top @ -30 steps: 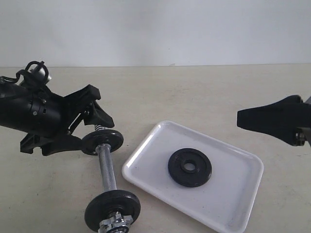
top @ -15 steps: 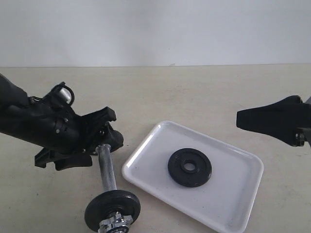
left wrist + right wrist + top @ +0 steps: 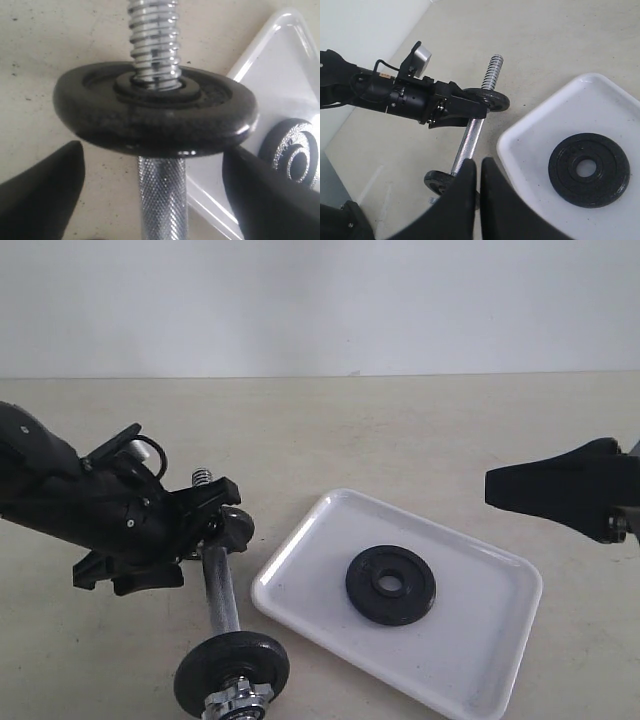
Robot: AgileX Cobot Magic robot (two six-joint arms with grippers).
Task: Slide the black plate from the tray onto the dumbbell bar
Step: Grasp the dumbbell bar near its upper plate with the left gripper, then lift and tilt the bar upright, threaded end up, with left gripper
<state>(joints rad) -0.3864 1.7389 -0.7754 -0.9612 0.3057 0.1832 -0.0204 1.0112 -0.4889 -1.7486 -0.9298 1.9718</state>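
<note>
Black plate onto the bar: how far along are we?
Done: nothing yet; the matte-black cast weight plate lies flat in the glossy white plastic tray. In hand: the left hand, open, straddles the chrome dumbbell bar beside its far disc, not closed on it. The right hand hovers shut near the tray. Left: grip the bar, pick up the plate, thread it over the bare threaded end.

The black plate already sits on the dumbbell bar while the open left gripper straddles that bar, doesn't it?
No: the black plate lies flat in the tray, as the exterior view shows; the open left gripper does straddle the dumbbell bar.
</note>
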